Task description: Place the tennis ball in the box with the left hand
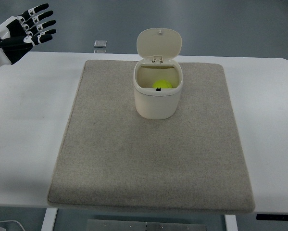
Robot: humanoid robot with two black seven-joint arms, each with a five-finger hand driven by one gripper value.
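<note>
A cream box (157,98) with its hinged lid (159,43) flipped up stands on the far middle of a beige mat (148,163). Inside it lies a yellow-green tennis ball (162,85), partly hidden by the front wall. My left hand (31,26) hovers at the top left corner, well left of the box and above the table's far edge. Its black and white fingers (42,23) are spread and hold nothing. The right hand does not show.
The mat covers the middle of a white table (23,125). A small grey square object (100,44) lies on the floor beyond the table's far edge. A white cable (4,225) shows at the bottom left.
</note>
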